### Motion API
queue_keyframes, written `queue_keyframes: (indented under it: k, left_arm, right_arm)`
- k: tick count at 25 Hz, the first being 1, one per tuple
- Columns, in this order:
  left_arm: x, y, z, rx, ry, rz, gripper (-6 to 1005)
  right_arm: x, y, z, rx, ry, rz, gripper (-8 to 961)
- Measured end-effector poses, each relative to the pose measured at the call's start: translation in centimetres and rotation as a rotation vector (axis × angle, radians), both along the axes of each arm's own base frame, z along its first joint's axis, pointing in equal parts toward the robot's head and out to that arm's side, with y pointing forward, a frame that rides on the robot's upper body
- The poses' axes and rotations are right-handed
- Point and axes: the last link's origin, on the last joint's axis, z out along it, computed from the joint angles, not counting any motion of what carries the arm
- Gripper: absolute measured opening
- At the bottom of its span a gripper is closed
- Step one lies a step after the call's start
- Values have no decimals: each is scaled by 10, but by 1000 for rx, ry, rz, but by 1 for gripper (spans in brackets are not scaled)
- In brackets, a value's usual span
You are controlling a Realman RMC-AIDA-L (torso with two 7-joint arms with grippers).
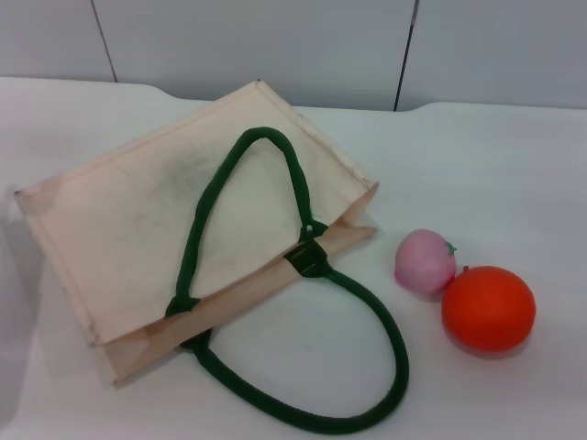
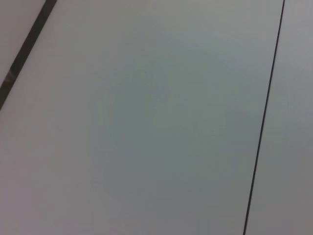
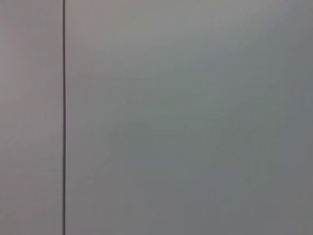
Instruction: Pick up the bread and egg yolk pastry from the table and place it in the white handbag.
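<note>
Three things lie on the table [image 1: 514, 156]: the handbag [image 1: 138, 220] flat at left, mouth toward the fruit, green handles [image 1: 303, 367] looped over and before it; a pink ball [image 1: 425, 260] touching an orange [image 1: 488, 308] at right; bread and pastry perhaps inside the bag, unseen; neither gripper shows, so jaws cannot be judged; both wrist views show only grey panels [image 2: 146, 122].

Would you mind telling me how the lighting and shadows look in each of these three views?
Head view: even, diffuse light; the orange ball and pink ball cast only soft, faint shadows on the table, and the white handbag shows no glare. Left wrist view: just a flat grey panel with dark seams, dimmer toward the middle. Right wrist view: the same kind of featureless panel, no shadows.
</note>
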Motion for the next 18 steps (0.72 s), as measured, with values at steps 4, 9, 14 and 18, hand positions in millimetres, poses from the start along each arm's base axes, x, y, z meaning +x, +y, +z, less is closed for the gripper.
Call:
queue_keyframes:
  k: [4,9,14,18]
  left_arm:
    - [0,0,0,-3,0,-2,851]
    - [1,-1,-1,-4,4,-6,851]
    - [2,-1,0,-2,8,-16,851]
    - [2,-2,-1,-2,10,-20,851]
  right_arm:
    - [1,-1,0,1,0,-2,894]
    - [1,-1,0,2,4,1,894]
    - [-1,-4,2,9,21,22,894]
    - [0,-6,2,12,20,24,894]
